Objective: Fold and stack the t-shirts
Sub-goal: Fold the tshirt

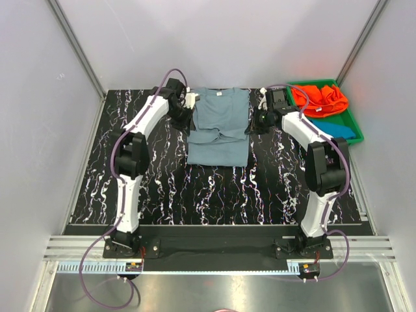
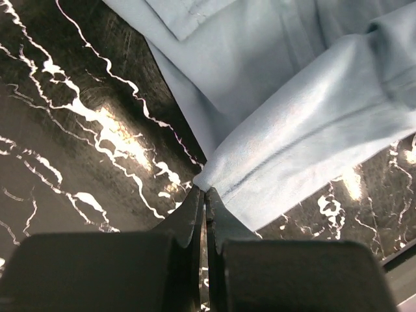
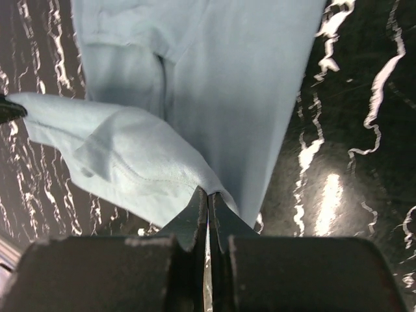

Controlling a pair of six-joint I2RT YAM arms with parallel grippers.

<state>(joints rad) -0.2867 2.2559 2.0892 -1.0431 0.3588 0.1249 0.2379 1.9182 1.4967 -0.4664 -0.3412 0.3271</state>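
Observation:
A dusty grey-blue t-shirt [image 1: 218,130] lies flat at the back middle of the black marbled table, white neck label at its far edge and sleeves tucked inward. My left gripper [image 1: 190,99] is at the middle of its left edge, shut on a fold of the grey-blue cloth [image 2: 286,136]; the jaws pinch the cloth's edge at the left gripper's tips [image 2: 205,190]. My right gripper [image 1: 262,101] is at the middle of the right edge, shut on the same t-shirt [image 3: 195,78], with cloth bunched at the right gripper's tips [image 3: 208,192]. The orange t-shirt [image 1: 320,99] and teal-blue t-shirt [image 1: 338,129] lie in the tray.
A green plastic tray [image 1: 356,127] stands at the back right corner, close beside my right arm. Grey walls enclose the table on three sides. The black marbled table [image 1: 214,195] stretches from the shirt toward the arm bases.

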